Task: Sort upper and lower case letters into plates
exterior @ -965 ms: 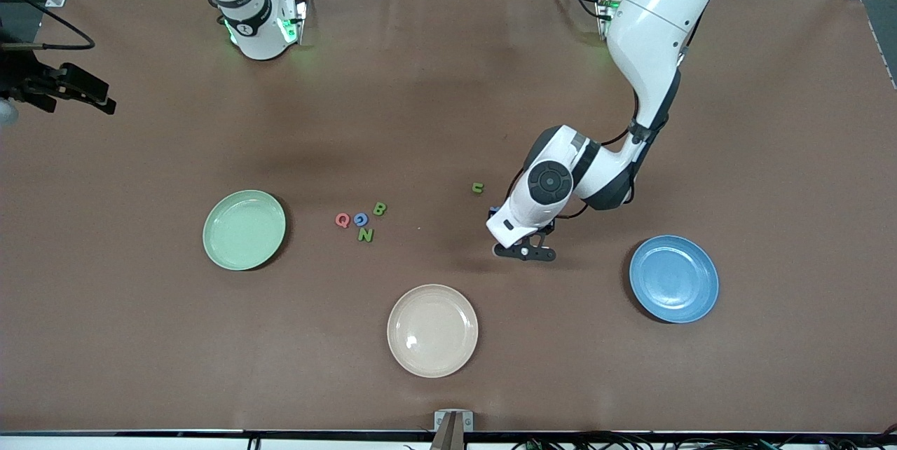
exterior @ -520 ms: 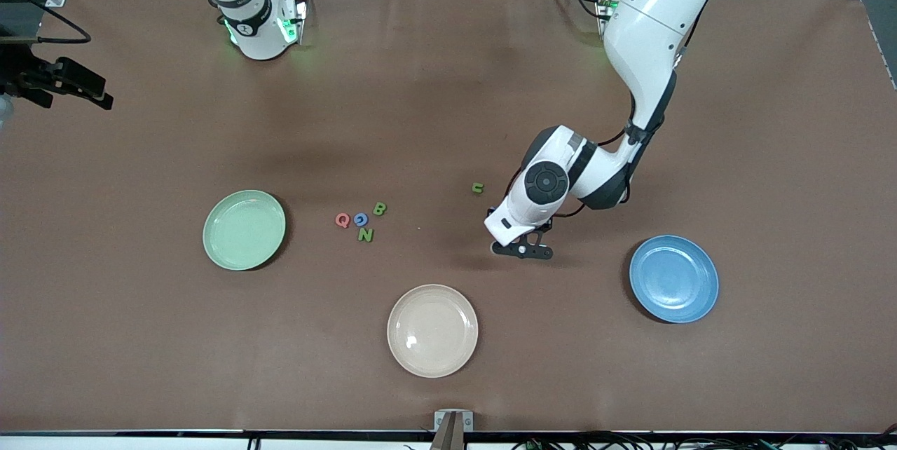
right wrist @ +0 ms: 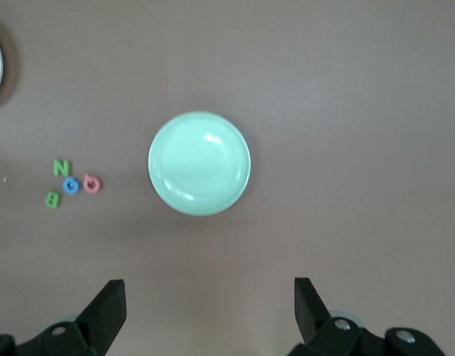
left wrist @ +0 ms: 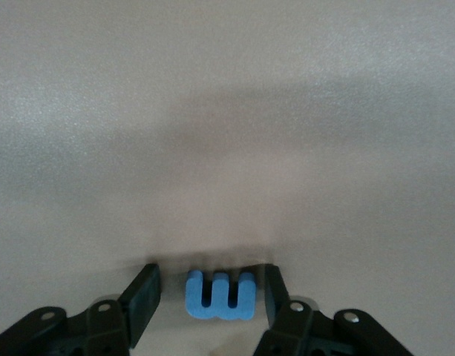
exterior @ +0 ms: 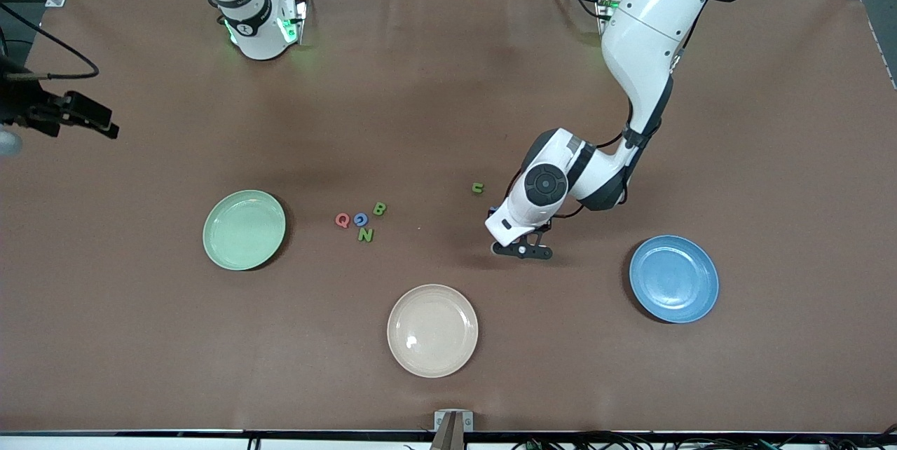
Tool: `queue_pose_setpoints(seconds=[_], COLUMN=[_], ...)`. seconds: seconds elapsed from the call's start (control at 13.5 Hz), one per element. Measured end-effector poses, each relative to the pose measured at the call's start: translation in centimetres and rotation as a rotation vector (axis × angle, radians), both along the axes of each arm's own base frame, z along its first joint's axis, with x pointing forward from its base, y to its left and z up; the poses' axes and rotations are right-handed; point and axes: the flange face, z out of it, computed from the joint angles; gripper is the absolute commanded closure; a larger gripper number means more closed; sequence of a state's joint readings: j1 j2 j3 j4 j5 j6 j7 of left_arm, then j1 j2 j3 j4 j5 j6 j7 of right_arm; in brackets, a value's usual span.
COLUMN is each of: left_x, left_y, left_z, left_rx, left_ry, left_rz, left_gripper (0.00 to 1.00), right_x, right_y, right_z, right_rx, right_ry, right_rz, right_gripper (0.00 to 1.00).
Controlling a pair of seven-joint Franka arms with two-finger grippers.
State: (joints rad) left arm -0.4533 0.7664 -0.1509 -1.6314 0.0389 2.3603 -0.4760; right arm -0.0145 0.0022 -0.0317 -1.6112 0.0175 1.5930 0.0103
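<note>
My left gripper is down at the table between the cream plate and the blue plate. In the left wrist view its jaws are open around a blue foam letter, with a gap on each side; the front view hides that letter. The mint green plate lies toward the right arm's end. Red Q, a blue letter, green B and green N lie beside it. A small green u lies near my left wrist. My right gripper is open, empty and raised at the table's edge.
A cream-beige plate lies near the front edge. The right wrist view shows the green plate and the letter cluster from above, with my right gripper open. Brown cloth covers the table.
My left gripper has shifted slightly toward the right arm's end and stays low over the blue letter. My right gripper has moved a little at the table's edge.
</note>
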Motion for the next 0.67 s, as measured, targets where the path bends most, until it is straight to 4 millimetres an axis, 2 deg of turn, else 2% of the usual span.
queue_pose_setpoints(seconds=[0.15, 0.37, 0.45, 0.59, 0.67], left_x=[0.0, -0.2, -0.3, -0.2, 0.0], left_y=[0.1, -0.3, -0.3, -0.2, 0.1], left_z=[0.0, 0.5, 0.5, 0.5, 0.6], left_rx=[0.002, 0.0, 0.0, 0.0, 0.001], left_ry=[0.0, -0.002, -0.002, -0.003, -0.006], left_rz=[0.0, -0.006, -0.006, -0.004, 0.003], left_gripper=[0.6, 0.79, 0.85, 0.86, 0.86], right_x=[2.5, 5.9, 6.2, 6.0, 5.9], right_y=[-0.2, -0.5, -0.2, 1.0, 2.4], right_z=[-2.5, -8.7, -9.6, -9.3, -9.0], right_rx=[-0.004, -0.006, -0.005, -0.007, -0.011], right_ry=[-0.036, 0.004, 0.018, 0.037, 0.042], right_rz=[-0.004, -0.011, -0.036, -0.184, -0.268], right_gripper=[0.0, 0.0, 0.0, 0.0, 0.0])
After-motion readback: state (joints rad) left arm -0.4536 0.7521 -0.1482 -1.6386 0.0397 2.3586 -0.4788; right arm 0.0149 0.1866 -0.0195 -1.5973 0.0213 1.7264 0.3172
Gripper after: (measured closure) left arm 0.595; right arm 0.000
